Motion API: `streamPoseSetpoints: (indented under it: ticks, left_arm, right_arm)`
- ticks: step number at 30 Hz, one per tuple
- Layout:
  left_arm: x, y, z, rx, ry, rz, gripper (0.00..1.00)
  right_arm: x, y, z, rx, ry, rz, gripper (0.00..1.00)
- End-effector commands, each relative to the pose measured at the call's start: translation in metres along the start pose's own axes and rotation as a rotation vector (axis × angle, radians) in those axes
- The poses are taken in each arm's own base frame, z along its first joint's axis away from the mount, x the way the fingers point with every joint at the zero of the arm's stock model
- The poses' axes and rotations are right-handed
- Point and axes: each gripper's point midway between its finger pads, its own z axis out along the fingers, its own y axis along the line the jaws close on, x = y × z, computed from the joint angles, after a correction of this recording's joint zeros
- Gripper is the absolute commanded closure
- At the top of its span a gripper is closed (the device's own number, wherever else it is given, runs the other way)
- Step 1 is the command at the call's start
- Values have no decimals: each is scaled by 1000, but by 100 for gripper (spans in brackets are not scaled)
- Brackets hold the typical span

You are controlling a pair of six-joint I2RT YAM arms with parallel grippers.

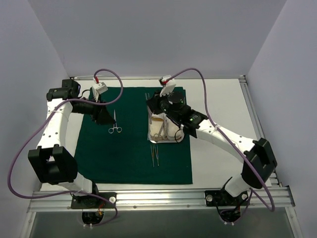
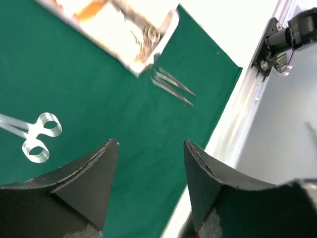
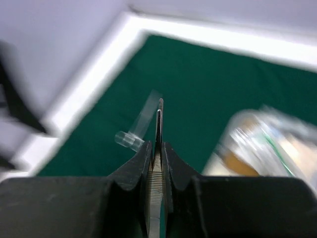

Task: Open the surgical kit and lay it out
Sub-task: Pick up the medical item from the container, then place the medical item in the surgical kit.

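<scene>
left gripper (image 2: 151, 147) part open, empty, hovering over green drape (image 1: 129, 161); ring-handled clamp (image 2: 30, 133) flat on drape just beside it. right gripper (image 3: 157, 148) pinched shut on thin steel instrument (image 3: 159, 119) at steel tray's (image 1: 163, 141) far end; tweezers (image 1: 155, 154) on drape near tray

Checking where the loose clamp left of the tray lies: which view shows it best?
Top external: the whole clamp lies on the green cloth, apart from the tray. The left wrist view shows only its ring handles and part of the shanks. The right wrist view misses it.
</scene>
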Motion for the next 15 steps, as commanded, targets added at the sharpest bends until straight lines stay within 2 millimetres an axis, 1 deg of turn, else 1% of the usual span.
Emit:
streamPoseSetpoints:
  ticks: [1, 2, 3, 4, 5, 6, 7, 8, 9, 10, 15]
  left_arm:
    - [-16, -56, -10, 182, -58, 69, 32]
    - [-18, -64, -9, 204, -62, 95, 29]
    - [-24, -73, -11, 227, -80, 127, 26]
    - [-28, -81, -12, 240, -92, 155, 23]
    - [-32, -89, -12, 254, -101, 191, 20]
    - [-38, -95, -14, 262, -123, 219, 18]
    - [-41, -103, -17, 262, -137, 255, 17]
    - [-43, -109, -18, 269, -148, 282, 16]
    - [-48, -121, -17, 297, -159, 318, 15]
    - [-49, -129, -20, 300, -171, 344, 15]
    - [-60, -151, -23, 355, -225, 383, 14]
  right_arm:
    - [-94, 82, -34, -347, -334, -31, 100]
    - [-97, 93, -36, -395, -348, -35, 100]
    - [-105, 108, -43, -455, -378, -43, 100]
    - [-105, 119, -47, -500, -378, -56, 100]
    - [-108, 126, -49, -523, -388, -72, 100]
    - [-111, 138, -55, -555, -403, -82, 100]
    - [-113, 145, -60, -584, -412, -91, 100]
    - [-116, 149, -64, -600, -425, -98, 100]
    - [-119, 156, -70, -625, -444, -100, 100]
    - [-120, 160, -75, -643, -453, -103, 100]
    - [-127, 176, -94, -708, -502, -110, 100]
